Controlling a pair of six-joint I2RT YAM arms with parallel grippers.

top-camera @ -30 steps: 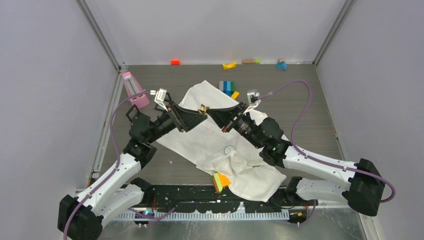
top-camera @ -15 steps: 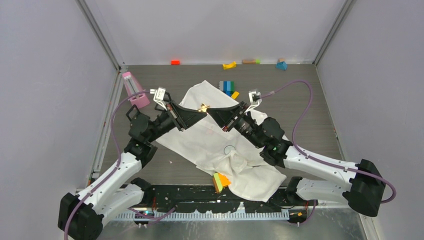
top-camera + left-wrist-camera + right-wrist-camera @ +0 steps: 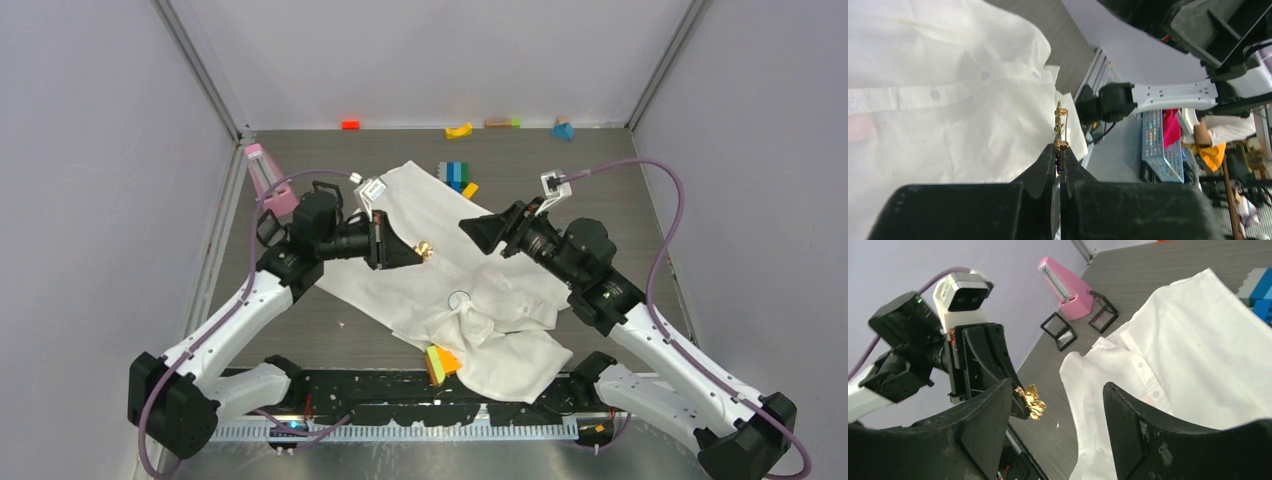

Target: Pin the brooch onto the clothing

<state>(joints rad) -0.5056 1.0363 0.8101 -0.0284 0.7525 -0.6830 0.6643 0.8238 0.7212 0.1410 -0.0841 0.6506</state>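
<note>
While R claw [image 3: 1058,388] gapes, L claw [image 3: 1058,156] pinches brooch [image 3: 1060,124].

In the left wrist view the brooch [image 3: 1060,124] shows edge-on, only a thin gold sliver, its lower end buried between the left fingers [image 3: 1043,172]. From above it is a mere speck. The shirt [image 3: 938,100] lies wholly within the frame, and its hem perhaps half covers an orange-green block [image 3: 440,362].

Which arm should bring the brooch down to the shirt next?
Left. The left gripper is shut on the brooch, which hangs over the shirt. The right gripper is open, empty and set apart from it.
</note>
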